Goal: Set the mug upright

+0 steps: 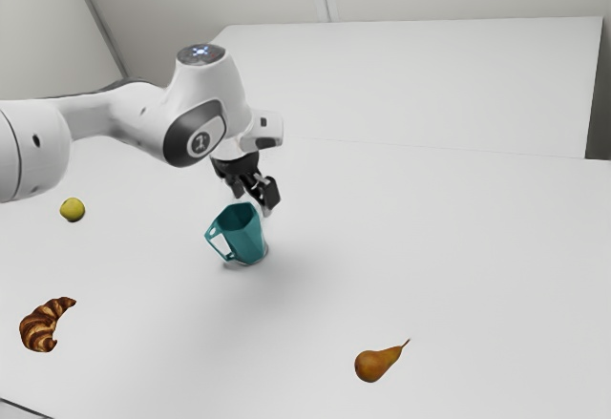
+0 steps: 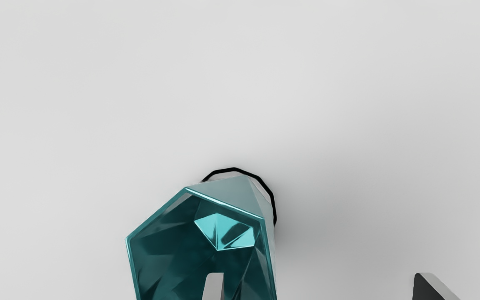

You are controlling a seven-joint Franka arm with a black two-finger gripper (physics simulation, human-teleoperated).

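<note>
Jaws spread wide on the gripper (image 1: 253, 200), one finger across the mouth of the teal mug (image 1: 245, 238), the other out beyond its side! The mug's on the table (image 1: 315, 333), handle toward the exterior view's left

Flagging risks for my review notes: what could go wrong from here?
The fingers stand open, one over the mouth of the mug, the other beside it: closing now might pinch only a wall and let the mug swing. Lowering might press a finger on the rim and tip it.
</note>
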